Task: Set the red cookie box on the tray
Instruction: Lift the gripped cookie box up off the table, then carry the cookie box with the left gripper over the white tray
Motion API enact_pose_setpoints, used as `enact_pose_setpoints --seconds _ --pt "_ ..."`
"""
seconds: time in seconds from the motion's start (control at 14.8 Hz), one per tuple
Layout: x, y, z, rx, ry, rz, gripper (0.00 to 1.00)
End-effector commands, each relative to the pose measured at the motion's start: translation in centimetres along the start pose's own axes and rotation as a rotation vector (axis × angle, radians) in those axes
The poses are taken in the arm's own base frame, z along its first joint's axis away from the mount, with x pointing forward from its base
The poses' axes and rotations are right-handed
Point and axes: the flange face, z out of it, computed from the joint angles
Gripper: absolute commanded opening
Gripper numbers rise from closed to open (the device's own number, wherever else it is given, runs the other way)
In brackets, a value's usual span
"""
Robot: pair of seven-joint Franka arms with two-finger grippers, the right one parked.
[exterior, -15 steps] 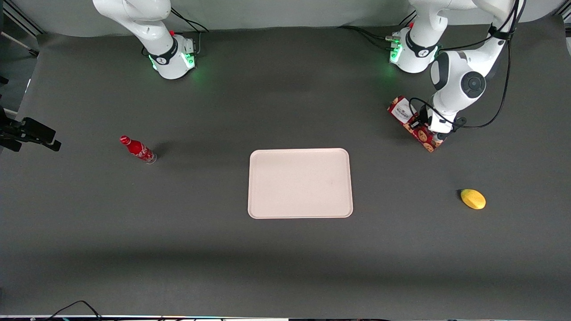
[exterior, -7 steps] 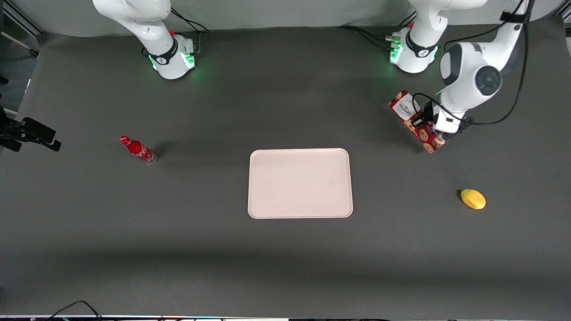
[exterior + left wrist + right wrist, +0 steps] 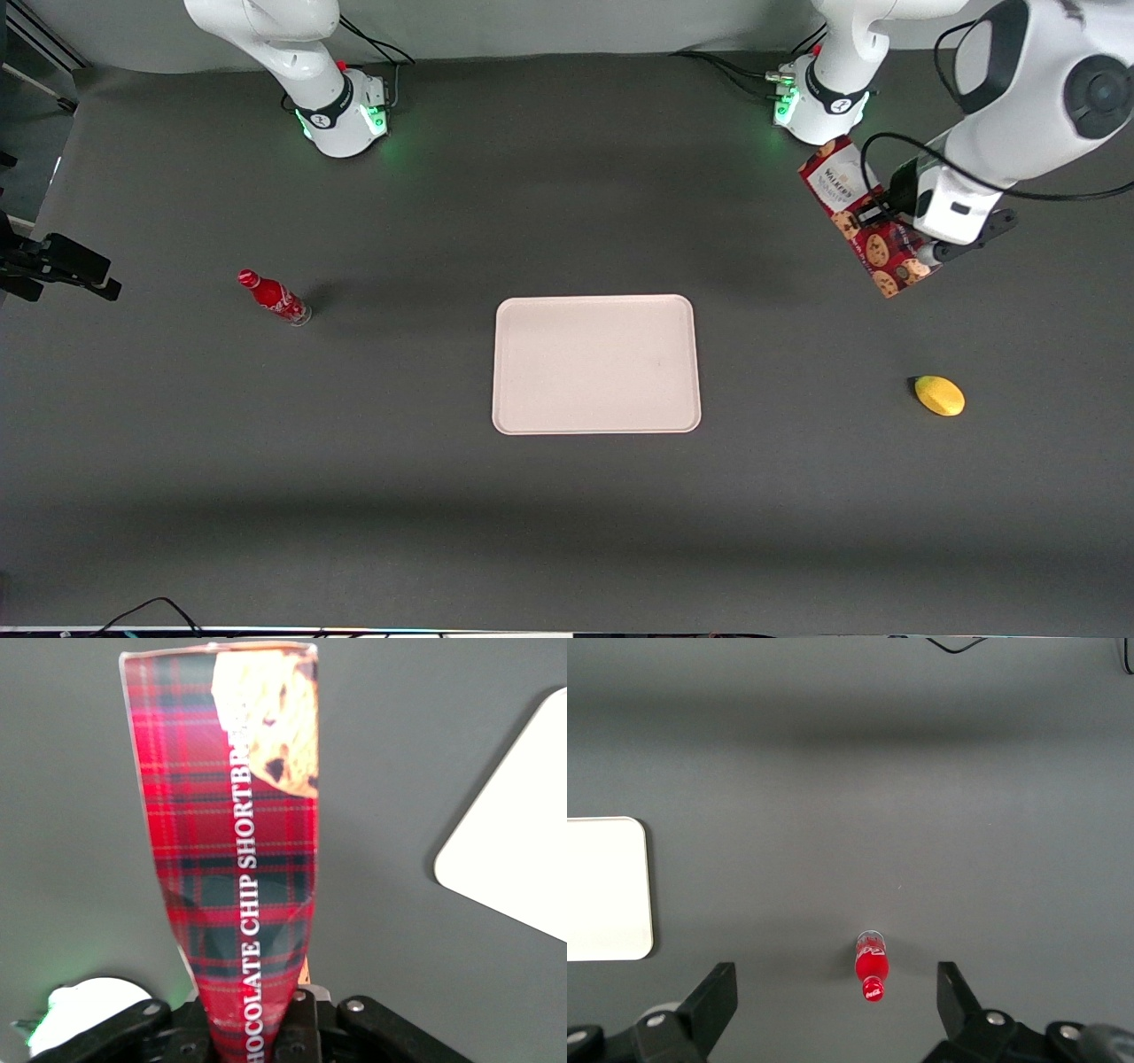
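My left gripper point(image 3: 912, 244) is shut on the red cookie box point(image 3: 864, 217) and holds it in the air above the table, toward the working arm's end. The box is long, red tartan with cookie pictures and a white label patch at its upper end. In the left wrist view the box point(image 3: 239, 859) sticks out from between the gripper point(image 3: 257, 1032) fingers, which press on its sides. The cream tray point(image 3: 595, 364) lies flat at the table's middle, nearer the front camera than the box. A corner of the tray point(image 3: 523, 859) also shows in the left wrist view.
A yellow lemon-like fruit point(image 3: 939, 395) lies on the table toward the working arm's end, nearer the front camera than the gripper. A small red soda bottle point(image 3: 274, 298) lies toward the parked arm's end. The arm bases point(image 3: 819, 97) stand at the back.
The gripper has lifted the red cookie box off the table and risen with it, so arm and box look larger and higher in the front view. The tray, fruit and bottle have not moved.
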Motion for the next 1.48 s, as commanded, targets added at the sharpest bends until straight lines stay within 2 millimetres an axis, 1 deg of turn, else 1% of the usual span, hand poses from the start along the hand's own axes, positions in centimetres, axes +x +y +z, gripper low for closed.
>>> enact_pose_setpoints --seconds 0.0,0.07,0.13,0.27,0.34,0.47,0.54,0.67,0.81,0.94,1.01,1.28,1.41 --pt "0.1 1.3 -5.0 0.02 0.017 0.043 0.0" --pt "0.0 1.5 -5.2 0.018 0.022 0.061 0.0" --pt "-0.3 2.1 -5.5 0.021 0.036 0.098 0.0" --pt "-1.7 4.4 -6.0 0.034 0.072 0.201 0.0" --pt "-2.6 6.2 -5.9 0.04 0.087 0.246 0.0" --pt "-5.6 11.1 -4.5 0.054 0.126 0.354 0.0" --pt "-6.5 13.3 -3.4 0.05 0.14 0.395 0.0" --pt "-7.1 16.3 -1.5 0.033 0.154 0.443 0.0" --pt "-7.6 20.0 1.0 0.011 0.153 0.5 0.0" --pt "-7.4 23.0 3.5 -0.028 0.149 0.527 0.0" --pt "-7.0 24.1 4.7 -0.029 0.16 0.545 0.0" --pt "-2.9 26.1 9.6 0.024 0.161 0.554 0.0" --pt "-0.6 27.2 11.6 0.044 0.163 0.526 0.0"
